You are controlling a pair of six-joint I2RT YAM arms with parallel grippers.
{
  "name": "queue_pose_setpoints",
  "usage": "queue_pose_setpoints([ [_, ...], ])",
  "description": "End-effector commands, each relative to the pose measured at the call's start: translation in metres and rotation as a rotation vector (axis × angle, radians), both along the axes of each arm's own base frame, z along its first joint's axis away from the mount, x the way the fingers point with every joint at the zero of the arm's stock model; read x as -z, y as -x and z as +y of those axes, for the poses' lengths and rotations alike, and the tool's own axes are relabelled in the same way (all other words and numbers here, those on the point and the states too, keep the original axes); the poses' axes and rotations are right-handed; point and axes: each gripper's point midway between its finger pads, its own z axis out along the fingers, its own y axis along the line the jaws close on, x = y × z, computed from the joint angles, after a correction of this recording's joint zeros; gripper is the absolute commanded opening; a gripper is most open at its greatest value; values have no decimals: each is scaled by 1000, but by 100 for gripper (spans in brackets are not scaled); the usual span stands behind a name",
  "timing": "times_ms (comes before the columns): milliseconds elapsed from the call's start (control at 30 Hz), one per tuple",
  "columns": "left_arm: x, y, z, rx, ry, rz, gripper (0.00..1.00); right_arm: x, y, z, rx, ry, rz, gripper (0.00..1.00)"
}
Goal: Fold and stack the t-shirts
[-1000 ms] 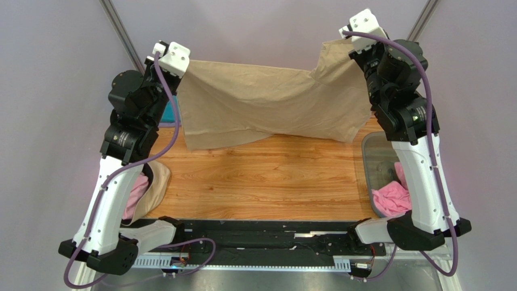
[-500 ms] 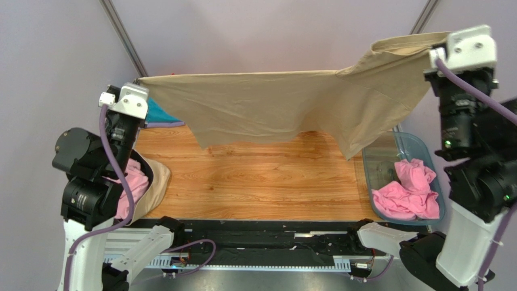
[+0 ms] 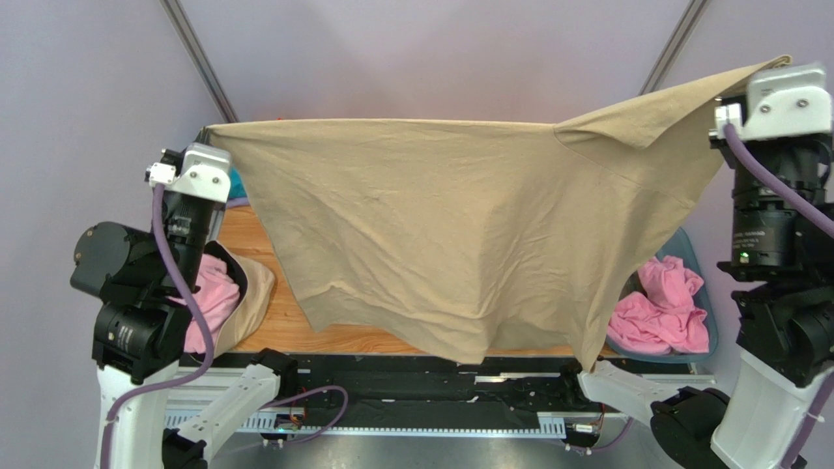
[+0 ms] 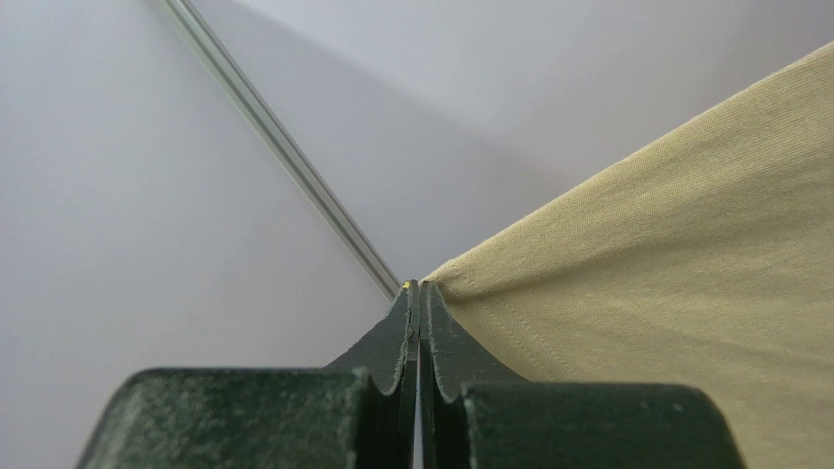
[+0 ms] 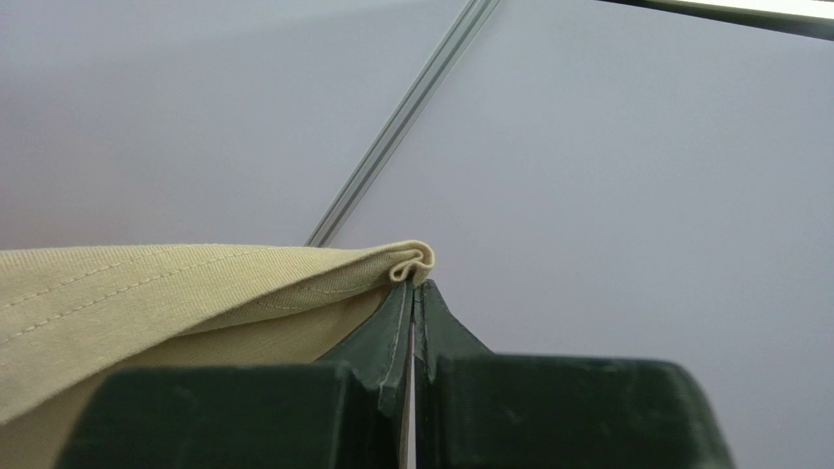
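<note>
The left gripper [image 4: 419, 293] is closed on one top corner of the tan t-shirt [image 3: 440, 225]; the right gripper [image 5: 415, 286] pinches the other; the cloth hangs spread between and below the fingers.

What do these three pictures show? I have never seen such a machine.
Two robot arms stand at a wooden table's near edge. The wide picture comes from a camera above and behind them; the other two come from cameras on the wrists, looking along the fingers. The left gripper and the right gripper are each shut on an edge of a tan-beige t-shirt, holding it spread in the air. Pink cloth lies at the left, and more in a clear tub at the right.
</note>
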Motion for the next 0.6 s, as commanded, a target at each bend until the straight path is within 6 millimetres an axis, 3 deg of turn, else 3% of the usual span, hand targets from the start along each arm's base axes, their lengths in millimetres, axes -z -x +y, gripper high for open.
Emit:
queue_pose_setpoints([
  [0,0,-41,4,-115,-39,5,0,-1,-25,1,74,14,-1,0],
  [67,-5,-58,1,-132,-43,-6,0,3,-49,12,70,26,17,0],
  [100,-1,-79,-4,-152,-63,19,0,3,-57,16,69,30,21,0],
  [133,-6,-89,-5,-166,-58,4,0,2,-64,18,74,30,22,0],
  [167,-8,-98,-5,-185,-58,7,0,0,-83,26,73,34,31,0],
  [233,-13,-125,-11,-204,-59,8,0,-7,-96,29,75,25,19,0],
  [267,-16,-131,-11,-211,-54,5,0,-22,-90,27,76,8,-23,0],
  [300,-22,-141,-12,-219,-44,-3,0,-22,-111,35,76,21,-11,0],
  [433,-51,-162,-6,-245,-20,-48,0,-48,-128,37,105,38,-98,0],
  [500,-69,-172,1,-259,17,-77,0,-51,-140,41,114,64,-114,0],
  [567,-76,-178,5,-258,39,-81,0,-56,-147,43,112,49,-155,0],
])
